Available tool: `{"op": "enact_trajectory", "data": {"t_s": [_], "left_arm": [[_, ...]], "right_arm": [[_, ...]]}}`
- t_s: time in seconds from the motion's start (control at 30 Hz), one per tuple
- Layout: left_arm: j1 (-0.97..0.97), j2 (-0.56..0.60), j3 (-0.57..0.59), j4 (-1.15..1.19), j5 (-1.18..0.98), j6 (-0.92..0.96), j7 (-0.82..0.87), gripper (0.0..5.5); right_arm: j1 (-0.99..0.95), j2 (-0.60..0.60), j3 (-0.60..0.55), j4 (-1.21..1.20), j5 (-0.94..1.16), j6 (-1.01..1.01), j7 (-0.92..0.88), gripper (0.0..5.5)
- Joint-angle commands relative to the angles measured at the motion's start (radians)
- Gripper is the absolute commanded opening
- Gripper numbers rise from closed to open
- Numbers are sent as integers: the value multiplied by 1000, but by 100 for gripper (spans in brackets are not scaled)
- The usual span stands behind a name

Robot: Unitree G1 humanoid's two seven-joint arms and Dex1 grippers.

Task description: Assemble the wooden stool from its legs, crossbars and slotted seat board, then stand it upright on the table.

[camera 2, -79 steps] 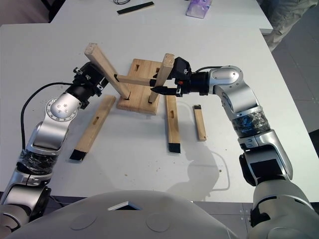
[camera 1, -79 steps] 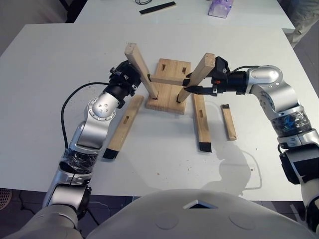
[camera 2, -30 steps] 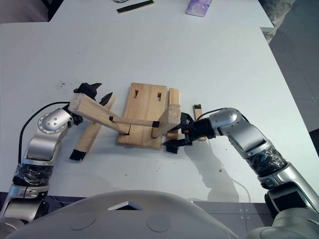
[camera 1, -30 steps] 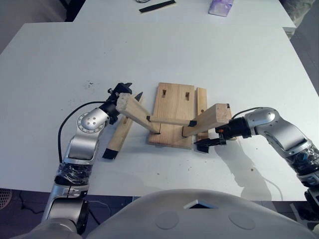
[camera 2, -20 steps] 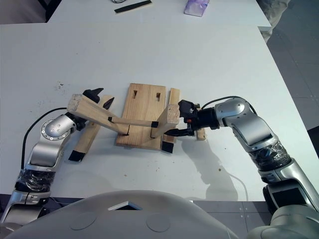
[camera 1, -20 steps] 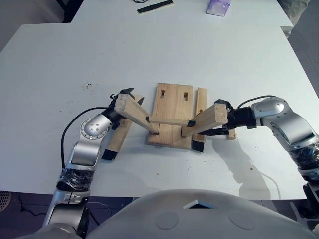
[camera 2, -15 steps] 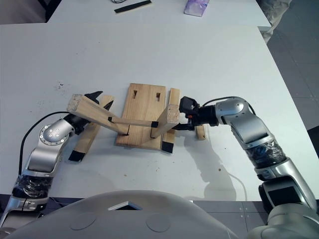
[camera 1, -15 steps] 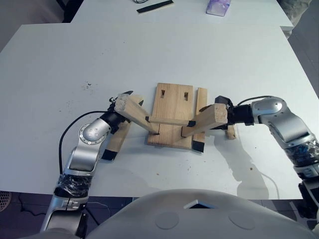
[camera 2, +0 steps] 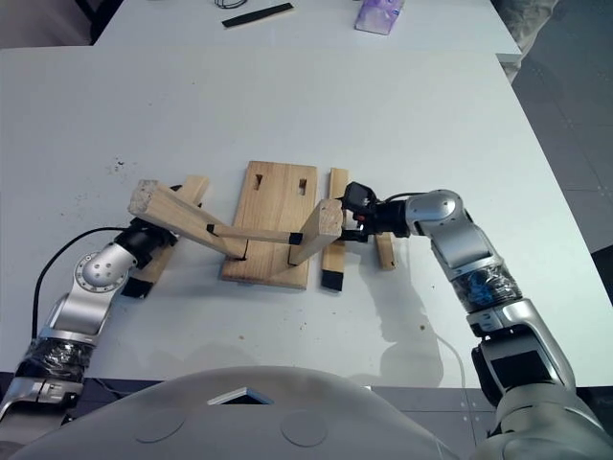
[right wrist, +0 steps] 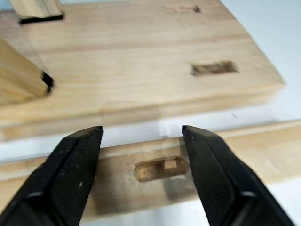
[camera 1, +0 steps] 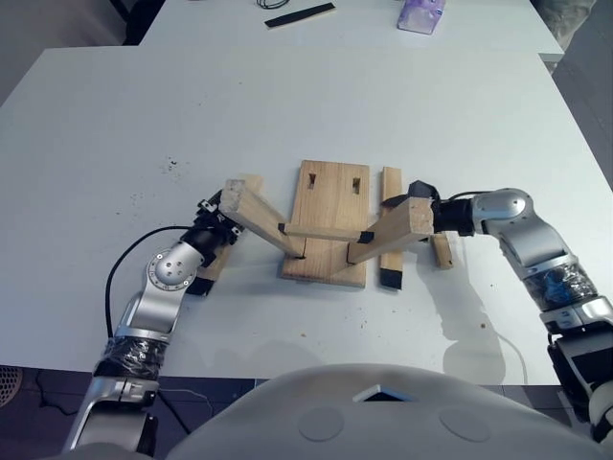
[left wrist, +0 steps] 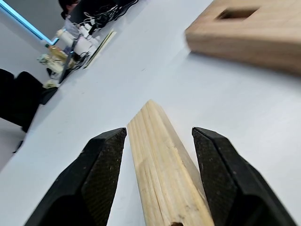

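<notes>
The seat board (camera 1: 326,196) lies flat mid-table with two legs (camera 1: 257,218) slotted in, splayed and joined by a crossbar (camera 1: 321,232). The left gripper (left wrist: 159,133) is open, its fingers either side of a loose leg (left wrist: 162,179) on the board's left without gripping it. The right gripper (right wrist: 142,129) is open and empty over the slotted leg (right wrist: 155,169) on the board's right, near a short bar (camera 1: 441,251).
</notes>
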Motion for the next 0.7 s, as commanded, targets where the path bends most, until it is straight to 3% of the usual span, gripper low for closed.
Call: {"op": "enact_trajectory", "data": {"t_s": [0.03, 0.27, 0.47, 0.7], "left_arm": [[34, 31, -29, 187, 62, -25, 11, 261], [5, 59, -34, 297, 71, -91, 27, 261], [-11, 74, -40, 325, 69, -116, 40, 261], [-9, 52, -38, -28, -17, -4, -38, 261]], "right_arm": [[55, -79, 34, 114, -109, -17, 29, 311], [97, -187, -19, 174, -109, -67, 66, 311], [127, -203, -59, 163, -88, -64, 63, 311], [217, -244, -220, -126, 33, 43, 30, 311]]}}
